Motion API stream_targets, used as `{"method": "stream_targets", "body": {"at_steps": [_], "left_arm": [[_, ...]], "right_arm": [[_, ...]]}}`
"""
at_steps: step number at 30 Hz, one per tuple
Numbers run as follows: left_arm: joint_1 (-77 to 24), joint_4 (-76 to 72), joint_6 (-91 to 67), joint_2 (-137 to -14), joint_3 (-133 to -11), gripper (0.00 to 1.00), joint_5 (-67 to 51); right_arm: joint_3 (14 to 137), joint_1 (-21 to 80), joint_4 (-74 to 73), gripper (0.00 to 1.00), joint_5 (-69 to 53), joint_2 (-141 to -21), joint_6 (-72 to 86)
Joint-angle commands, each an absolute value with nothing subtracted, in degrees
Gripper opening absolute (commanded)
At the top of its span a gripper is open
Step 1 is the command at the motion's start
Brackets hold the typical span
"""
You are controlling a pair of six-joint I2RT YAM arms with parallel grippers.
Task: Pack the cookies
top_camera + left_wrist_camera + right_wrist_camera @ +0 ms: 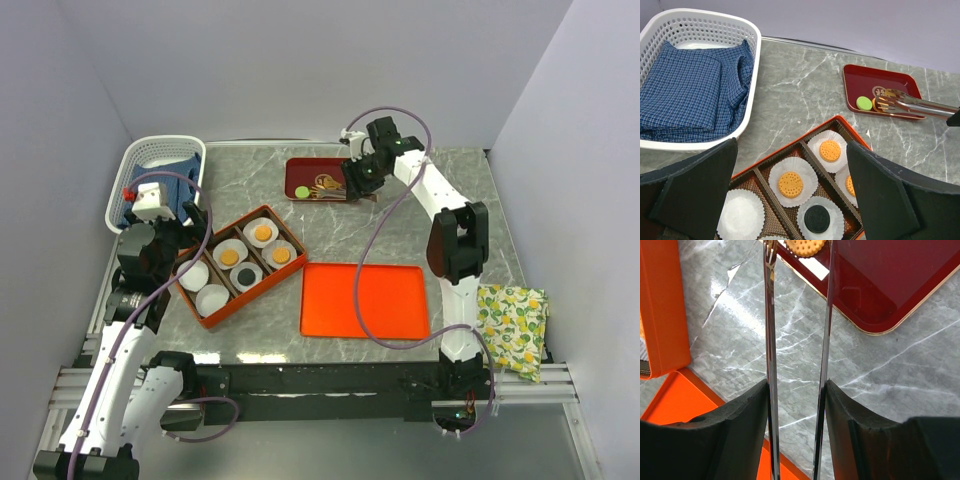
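The right gripper [796, 390] is pinching a pair of metal tongs [771, 340] partway closed. Their tips are pointing toward nine o'clock over the red tray [880, 290] at the table's twelve o'clock. An orange cookie [802, 246] is lying flat between the tips; being round, it is showing no long axis. It is looking light, stiff and crumbly, so I'd be nipping opposite edges gently. The left gripper [791, 165] is hanging wide open and empty over the box [261, 298] at nine o'clock, where four other cookies [263, 232] are sitting in paper cups.

The left arm [105, 375] and right arm [457, 310] are white tubes with chunky black joints, each trailing a lilac cable [358, 290]; jaws matte black.
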State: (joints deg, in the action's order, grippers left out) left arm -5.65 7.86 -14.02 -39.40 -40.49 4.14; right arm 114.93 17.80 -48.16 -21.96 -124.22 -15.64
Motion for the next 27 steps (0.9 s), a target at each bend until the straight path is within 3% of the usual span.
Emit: {"method": "stream_targets", "body": {"at_steps": [1,27], "left_arm": [[-5.54,5.36,-13.27,-39.55,-40.34,0.96,3.25],[-5.54,5.27,-13.18,-39.90,-40.34,0.96,3.16]], "right_arm": [[118.56,18.46,-48.60,0.54,-21.01,-125.68,-15.20],[120.59,18.63,-49.92,0.49,-16.09,-126.21,-15.21]]}}
